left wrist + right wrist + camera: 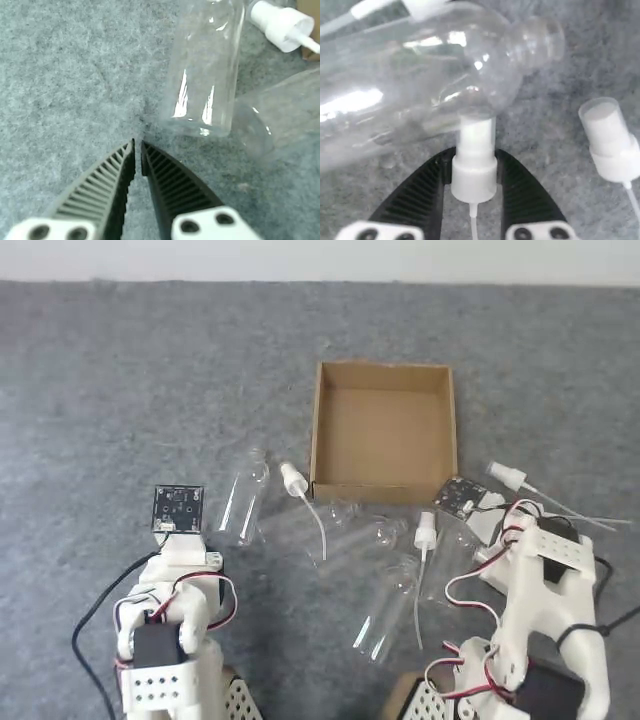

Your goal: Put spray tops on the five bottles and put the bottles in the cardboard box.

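1. We are seeing the right gripper (473, 154) clamping a white spray top (475, 135), just beside a clear bottle (420, 75) that is lying down.
2. The left gripper (138, 145) is resting with its fingers together, near another bottle (205, 75) on the grey carpet (60, 75).
3. In the high view the cardboard box (316, 430) is sitting at upper centre, and loose bottles (243, 502) are lying below it.

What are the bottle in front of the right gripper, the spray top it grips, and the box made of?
The bottle: probably clear glossy plastic; see-through with bright glints. The spray top in the right gripper: opaque white plastic, smooth, dull sheen. The box: brown cardboard, matte, with folded walls.
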